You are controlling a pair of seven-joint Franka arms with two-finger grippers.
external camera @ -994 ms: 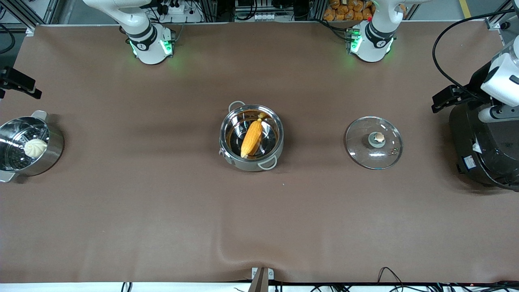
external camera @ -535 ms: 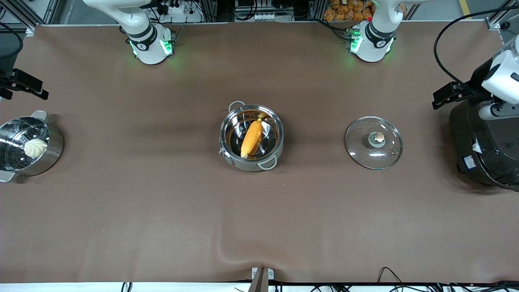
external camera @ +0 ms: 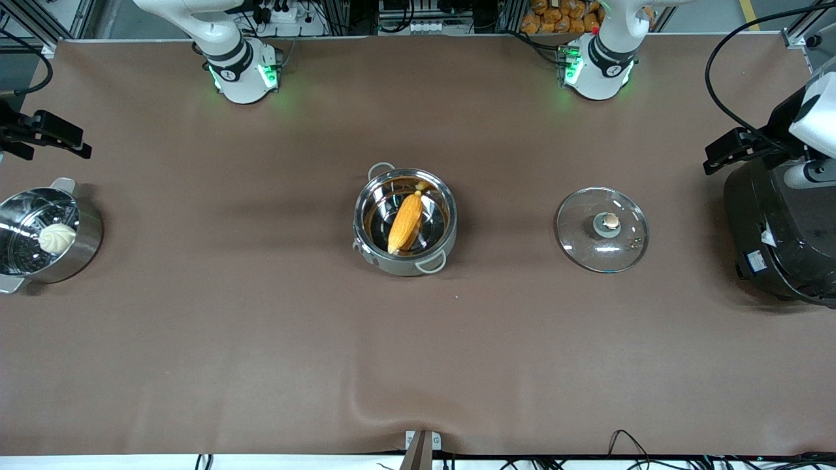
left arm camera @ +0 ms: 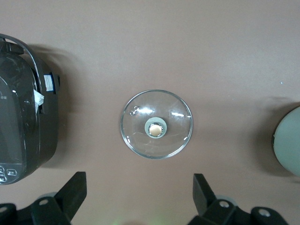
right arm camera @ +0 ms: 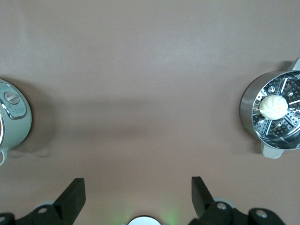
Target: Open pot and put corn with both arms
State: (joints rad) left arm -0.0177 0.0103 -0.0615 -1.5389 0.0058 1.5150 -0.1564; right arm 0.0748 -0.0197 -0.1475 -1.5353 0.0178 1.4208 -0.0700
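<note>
The corn (external camera: pixel 405 222) lies in the open pot (external camera: pixel 405 222) at frame centre — the lid (external camera: pixel 602 229) rests beside it; left gripper (left arm camera: pixel 139 197) and right gripper (right arm camera: pixel 138 197) both gape wide, empty.

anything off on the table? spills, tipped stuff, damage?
Nothing stands out. The yellow-orange corn cob lies inside the upright shiny steel pot, the clear glass lid sits flat, knob up, beside it toward the left arm's end. Only a slight ripple in the brown table cover near the front camera.
</note>
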